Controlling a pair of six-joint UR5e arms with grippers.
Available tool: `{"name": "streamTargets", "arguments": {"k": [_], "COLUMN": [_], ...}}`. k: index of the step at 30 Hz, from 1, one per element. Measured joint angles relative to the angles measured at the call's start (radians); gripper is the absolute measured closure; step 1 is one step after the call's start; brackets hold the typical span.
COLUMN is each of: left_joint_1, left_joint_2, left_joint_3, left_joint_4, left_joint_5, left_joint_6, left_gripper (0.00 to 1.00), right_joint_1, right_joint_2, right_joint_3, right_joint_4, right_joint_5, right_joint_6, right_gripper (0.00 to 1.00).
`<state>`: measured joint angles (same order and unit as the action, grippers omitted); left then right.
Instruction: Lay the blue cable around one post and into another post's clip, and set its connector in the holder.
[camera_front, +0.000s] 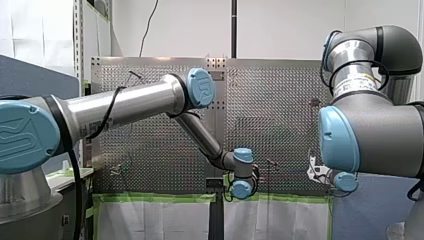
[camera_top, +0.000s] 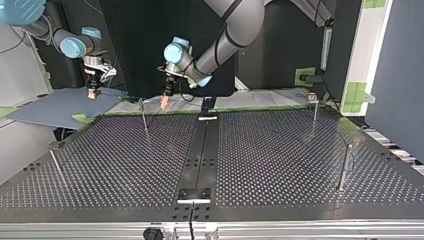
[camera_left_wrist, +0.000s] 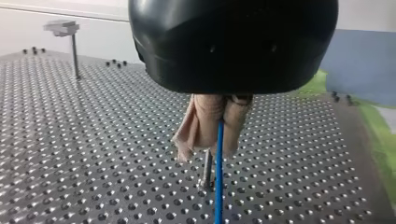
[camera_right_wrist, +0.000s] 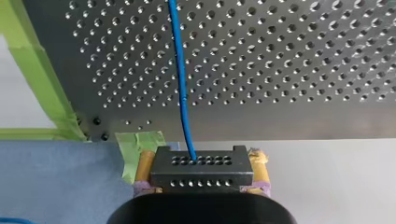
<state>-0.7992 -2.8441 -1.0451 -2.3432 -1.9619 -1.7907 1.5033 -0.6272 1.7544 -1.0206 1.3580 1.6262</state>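
**Routing of cable at first post**

Step in hand, as judged: leading the thin blue cable (camera_left_wrist: 219, 158) to the first post. No wrap, clip seating or connector placement is done yet.

The left gripper (camera_left_wrist: 212, 140) has its beige pads pressed together on the cable. It hangs just above a thin upright metal post (camera_left_wrist: 207, 170), near the edge of the perforated metal worktop (camera_top: 280, 160) nearest the arms. The cable drops from the pads and passes just beside the post; whether it touches cannot be told.

The right gripper (camera_right_wrist: 201, 161) pinches a black rectangular connector block with rows of holes (camera_right_wrist: 201, 173) between its yellow pads. It is off the worktop, just past a corner edged with green tape (camera_right_wrist: 42, 84), over a blue mat (camera_right_wrist: 56, 177). The cable leaves the connector's face and runs out over the worktop.

Next move, as judged: carry the left gripper round the post, low enough for the cable to bear on the shaft, while the right gripper gives slack. A second metal post with a clip head (camera_left_wrist: 74, 42) stands well apart, towards another worktop corner, and is the likely clip target
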Motion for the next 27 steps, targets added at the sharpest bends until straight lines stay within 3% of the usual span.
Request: {"name": "streamTargets", "arguments": {"k": [6, 12, 27], "left_joint_1": [-0.018, -0.041, -0.020], "left_joint_2": [0.001, 0.001, 0.001], "left_joint_3": [0.000, -0.001, 0.003], "left_joint_4": [-0.016, -0.018, -0.013], "left_joint_5": [-0.002, -0.005, 0.013], "left_joint_6": [0.049, 0.064, 0.002], "left_gripper": [1.00, 1.00, 1.00], "right_joint_1": [0.004, 0.004, -0.004], "right_joint_2": [0.001, 0.002, 0.002], "right_joint_3": [0.001, 0.000, 0.000], "right_joint_4": [0.013, 0.013, -0.003], "right_joint_5": [0.004, 0.004, 0.003], "right_joint_6": [-0.013, -0.015, 0.001], "right_gripper": [1.00, 1.00, 1.00]}}
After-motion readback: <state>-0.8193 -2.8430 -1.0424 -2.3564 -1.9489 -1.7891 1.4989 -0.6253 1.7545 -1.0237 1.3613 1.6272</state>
